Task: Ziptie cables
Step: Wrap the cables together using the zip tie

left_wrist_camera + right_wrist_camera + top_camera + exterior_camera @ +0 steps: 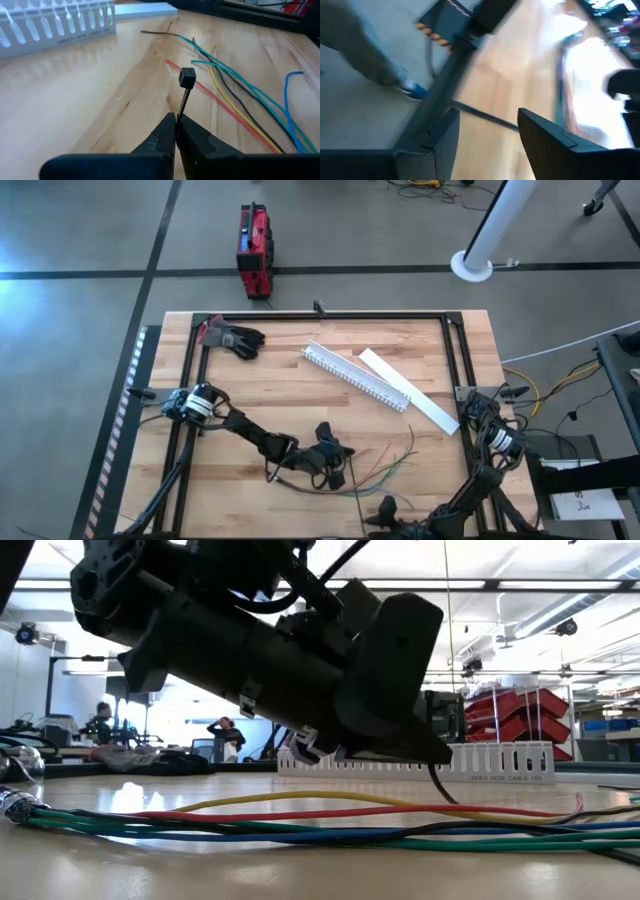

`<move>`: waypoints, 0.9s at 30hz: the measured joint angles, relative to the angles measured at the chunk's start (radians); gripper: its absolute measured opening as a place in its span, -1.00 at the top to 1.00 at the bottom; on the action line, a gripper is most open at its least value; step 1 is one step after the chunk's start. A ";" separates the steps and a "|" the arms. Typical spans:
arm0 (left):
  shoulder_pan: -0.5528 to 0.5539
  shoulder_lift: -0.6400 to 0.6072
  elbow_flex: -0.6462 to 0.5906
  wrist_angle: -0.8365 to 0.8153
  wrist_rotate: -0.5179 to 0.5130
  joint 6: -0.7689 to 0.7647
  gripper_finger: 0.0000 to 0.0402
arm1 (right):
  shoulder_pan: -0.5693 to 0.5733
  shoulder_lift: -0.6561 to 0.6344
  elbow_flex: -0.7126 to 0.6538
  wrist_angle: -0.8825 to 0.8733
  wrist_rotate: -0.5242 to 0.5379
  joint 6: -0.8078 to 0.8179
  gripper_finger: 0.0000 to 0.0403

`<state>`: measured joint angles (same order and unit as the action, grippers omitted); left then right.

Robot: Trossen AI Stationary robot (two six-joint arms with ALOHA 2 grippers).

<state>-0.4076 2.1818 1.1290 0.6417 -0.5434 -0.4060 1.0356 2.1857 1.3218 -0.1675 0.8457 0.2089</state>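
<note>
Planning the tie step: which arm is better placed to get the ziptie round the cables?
Left, probably. The left gripper already pinches the ziptie upright, with the cables lying just ahead. The right gripper is open, empty, at the table's near edge.

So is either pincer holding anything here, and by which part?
The left pincer is shut on a black ziptie, pinching its strap below the square head. The right pincer is open and holds nothing.
</note>
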 joint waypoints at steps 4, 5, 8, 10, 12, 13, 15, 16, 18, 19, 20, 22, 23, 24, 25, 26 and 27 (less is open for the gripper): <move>-0.001 0.000 0.000 -0.002 0.001 0.000 1.00 | -0.013 -0.002 -0.004 -0.005 -0.016 -0.006 0.09; -0.002 0.000 0.000 -0.002 0.000 -0.001 1.00 | -0.017 -0.004 -0.006 -0.004 -0.031 -0.023 0.09; -0.001 0.000 0.000 -0.007 0.000 -0.014 1.00 | -0.023 -0.004 -0.008 0.003 -0.057 -0.097 0.08; 0.002 0.000 0.000 -0.032 -0.005 -0.035 1.00 | -0.026 -0.004 -0.006 0.014 -0.069 -0.160 0.08; 0.004 0.000 0.000 -0.052 -0.024 -0.049 1.00 | -0.029 -0.004 -0.001 0.022 -0.091 -0.221 0.08; 0.006 0.000 0.000 -0.061 -0.032 -0.052 1.00 | -0.032 -0.004 0.001 0.028 -0.103 -0.246 0.08; 0.008 0.000 0.000 -0.067 -0.040 -0.057 1.00 | -0.039 -0.003 0.001 0.045 -0.133 -0.283 0.08; 0.009 0.000 0.000 -0.067 -0.040 -0.057 1.00 | -0.041 -0.003 0.000 0.051 -0.146 -0.293 0.08; 0.009 0.000 0.000 -0.067 -0.041 -0.057 1.00 | -0.049 -0.003 -0.003 0.057 -0.156 -0.306 0.10; 0.010 0.000 0.000 -0.067 -0.041 -0.057 1.00 | -0.053 -0.003 -0.007 0.060 -0.156 -0.306 0.11; 0.010 0.000 0.000 -0.067 -0.041 -0.057 1.00 | -0.056 -0.003 -0.009 0.063 -0.153 -0.306 0.12; 0.010 0.000 0.000 -0.070 -0.040 -0.057 1.00 | -0.064 -0.002 -0.010 0.066 -0.152 -0.313 0.15; 0.010 0.000 0.000 -0.072 -0.039 -0.057 1.00 | -0.067 -0.002 -0.010 0.067 -0.154 -0.319 0.16; 0.010 0.000 0.000 -0.076 -0.036 -0.057 1.00 | -0.069 -0.002 -0.010 0.069 -0.154 -0.326 0.17; 0.010 0.000 0.000 -0.078 -0.034 -0.057 1.00 | -0.071 -0.002 -0.010 0.072 -0.149 -0.331 0.19; 0.010 0.000 0.000 -0.084 -0.033 -0.057 1.00 | -0.074 -0.002 -0.010 0.073 -0.148 -0.335 0.20; 0.010 0.000 0.000 -0.084 -0.033 -0.057 1.00 | -0.076 -0.002 -0.010 0.074 -0.147 -0.339 0.21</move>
<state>-0.3981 2.1815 1.1290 0.5574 -0.5766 -0.4625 0.9596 2.1834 1.3117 -0.0936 0.6992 -0.1303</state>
